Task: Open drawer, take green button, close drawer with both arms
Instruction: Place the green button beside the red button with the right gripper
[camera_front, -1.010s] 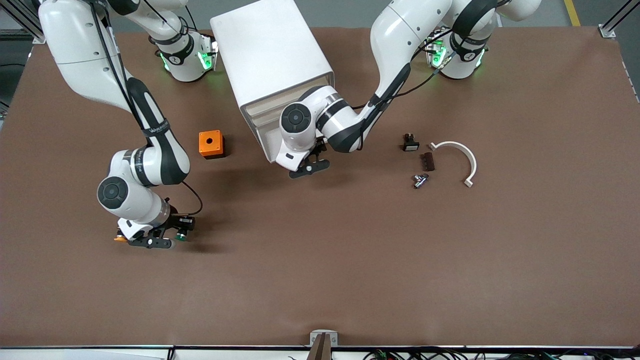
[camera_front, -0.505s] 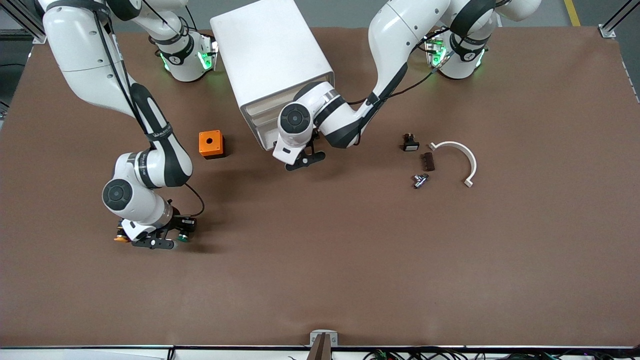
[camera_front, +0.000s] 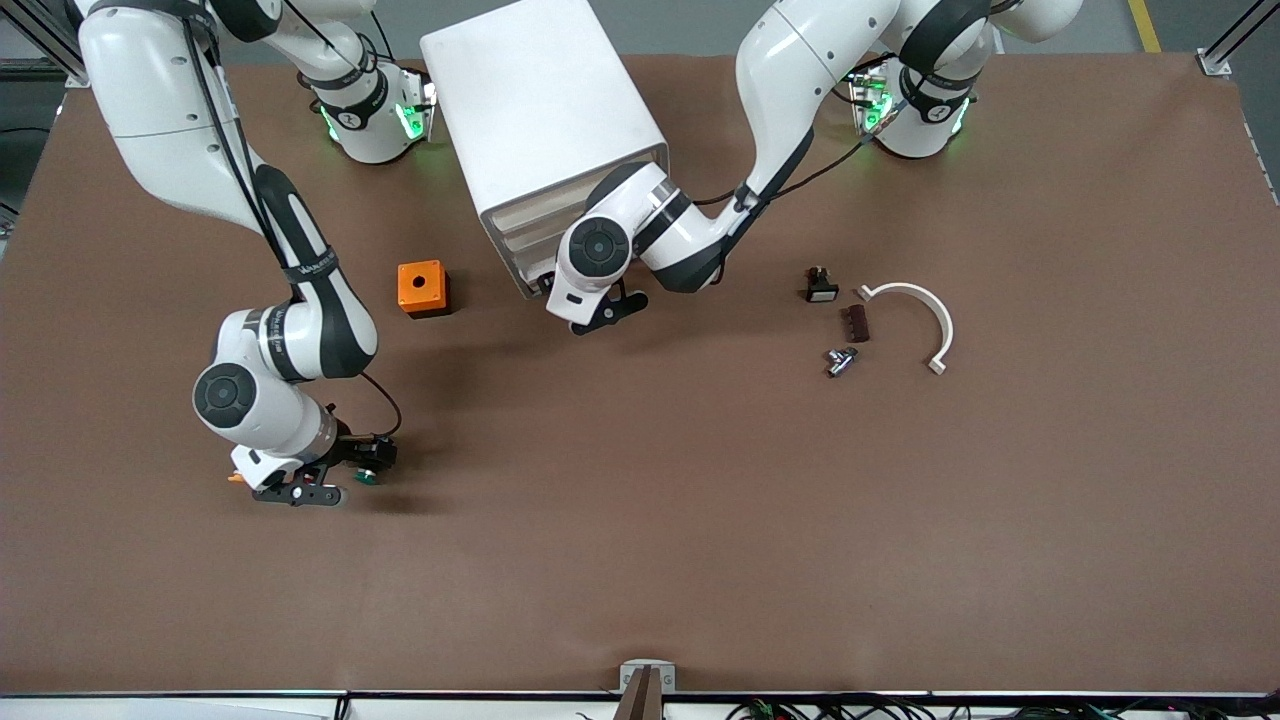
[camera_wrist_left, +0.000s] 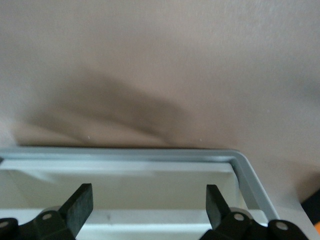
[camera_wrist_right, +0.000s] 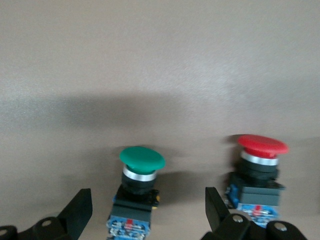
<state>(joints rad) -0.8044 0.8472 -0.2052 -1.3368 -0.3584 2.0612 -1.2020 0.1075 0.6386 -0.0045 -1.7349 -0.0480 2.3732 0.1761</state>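
Observation:
The green button (camera_wrist_right: 142, 159) lies on the brown table between the fingers of my right gripper (camera_wrist_right: 148, 199), which is open and not touching it. In the front view the button (camera_front: 368, 477) shows as a green cap beside the right gripper (camera_front: 300, 494), toward the right arm's end of the table. My left gripper (camera_front: 597, 312) is open in front of the white cabinet (camera_front: 545, 110), at its lower drawer (camera_front: 524, 272), which sits pushed in. The drawer's pale front and rim (camera_wrist_left: 150, 155) lie just past the left fingertips (camera_wrist_left: 82, 200).
A red-capped button (camera_wrist_right: 261, 155) lies right beside the green one. An orange cube (camera_front: 423, 288) with a hole stands beside the cabinet. Toward the left arm's end lie a black part (camera_front: 821, 287), a brown block (camera_front: 855, 323), a metal fitting (camera_front: 839, 360) and a white curved piece (camera_front: 915, 310).
The right gripper has opened and let go of the green button on the table. The left gripper has moved toward the cabinet, and the drawer has slid in.

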